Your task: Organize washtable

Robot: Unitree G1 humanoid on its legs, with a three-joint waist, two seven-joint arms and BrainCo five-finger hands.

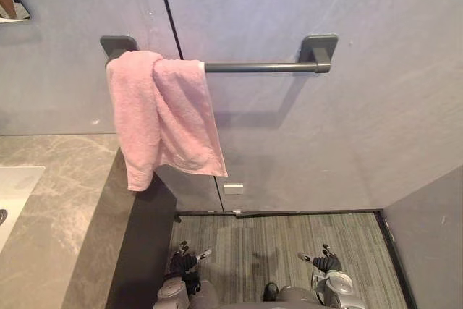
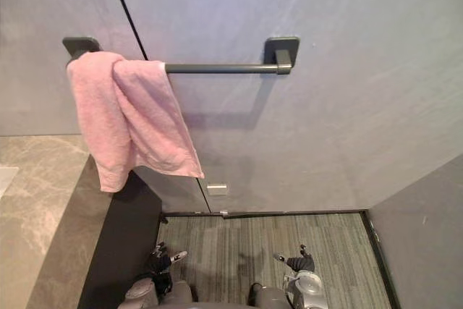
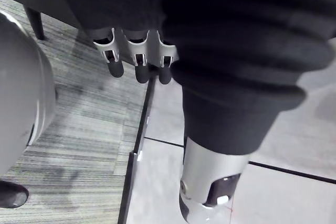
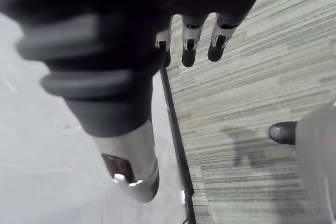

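A grey panelled wall [image 1: 325, 142] faces the robot, with a dark towel bar [image 1: 260, 67] fixed across it. On the robot's left, the stone-look washtable counter [image 1: 65, 200] runs up to the wall. The corner of a white basin [image 1: 14, 186] is set into its far left edge, and grey striped carpet [image 1: 289, 244] lies below.

The pink towel [image 1: 163, 113] hangs over the left end of the bar. It is bunched and doubled rather than spread out, and its lower corner dangles just past the counter's edge. The rest of the bar is bare.

No tidying step looks to be in hand. Neither hand is near the towel or the counter, so this reads as a pause at one end of the job, though I can't say which end. If the towel is next, an arm would have to rise a long way to the bar, pinch a hem and draw the cloth sideways so that it hangs flat. If the counter is next, the robot would have to turn left, since little of it is in sight.

The left hand [image 1: 182, 262] hangs low by the floor, its fingers [image 3: 137, 61] loose and nearly straight, holding nothing. The right hand [image 1: 325, 260] is held the same way on the other side, its fingers [image 4: 190, 51] relaxed and empty.
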